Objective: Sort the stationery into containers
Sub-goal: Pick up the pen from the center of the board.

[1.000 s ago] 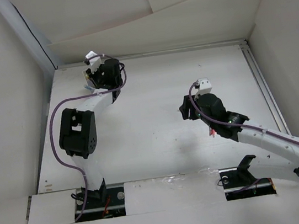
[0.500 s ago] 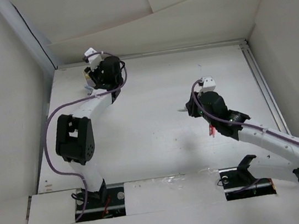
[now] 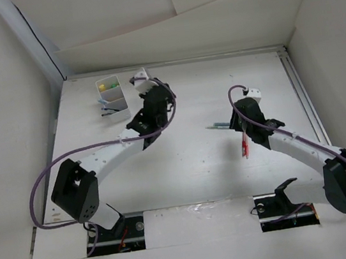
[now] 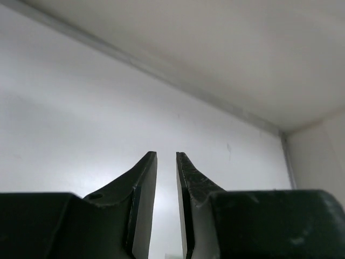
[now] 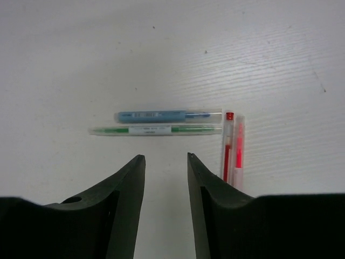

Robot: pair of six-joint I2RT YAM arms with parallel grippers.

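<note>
Right gripper (image 5: 166,157): jaws partly open, nothing between them, aimed down at the table (image 3: 197,165). Just above the fingertips in the wrist view lie a green pen (image 5: 156,130) and, just beyond and parallel to it, a blue pen (image 5: 161,115); both run left to right across the frame. The red pens (image 5: 228,145), two side by side, lie at right angles to these at the right of the frame, running top to bottom and close to the right finger. The relation that matters: the green and blue barrels lie along the line on which the jaws close, so a pinch across either probably needs a quarter turn of the wrist; the red pair already lies crosswise to that line and would need only a sideways shift.

Right arm, top view: elbow at lower right, forearm running up and to the left, wrist pitched down at right of centre; this arm is much the nearer to the pens.

Left gripper (image 4: 166,155): jaws nearly closed, a thin slit between them, holding nothing; it faces the back wall. Left arm: stretched diagonally from lower left, its end just right of the container (image 3: 118,116) in the upper left, where yellow and green pieces (image 3: 113,85) sit in the far compartment.
</note>
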